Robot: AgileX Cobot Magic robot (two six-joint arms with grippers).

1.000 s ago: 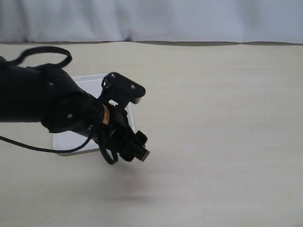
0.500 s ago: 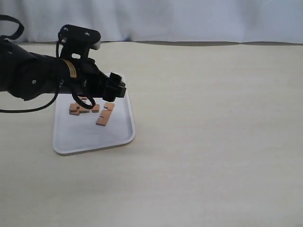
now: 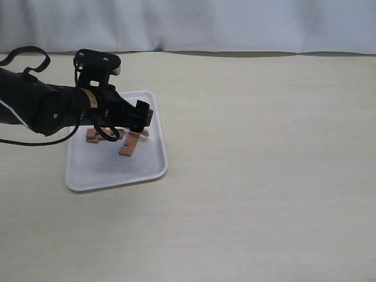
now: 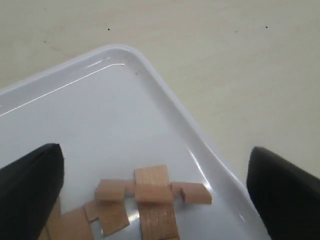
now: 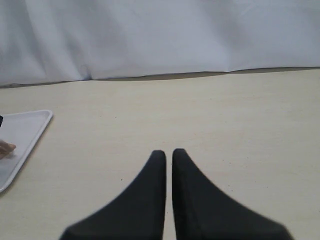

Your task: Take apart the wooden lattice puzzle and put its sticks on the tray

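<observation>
A flat pale beige tabletop (image 3: 264,176) is seen. Directly on it, toward the left side of the exterior view, a white rectangular plastic tray (image 3: 97,170) with rounded corners and a low rim is laid flat.

You see a pale beige tabletop (image 3: 270,176) spreading left to right, and a white curtain (image 3: 235,23) hanging along its far edge.

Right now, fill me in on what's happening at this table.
The left gripper hangs open and empty over the white tray, where reddish wooden sticks lie, some crossing one another. The right gripper is shut on nothing above the table, away from the tray. No stick shows outside the tray.
</observation>
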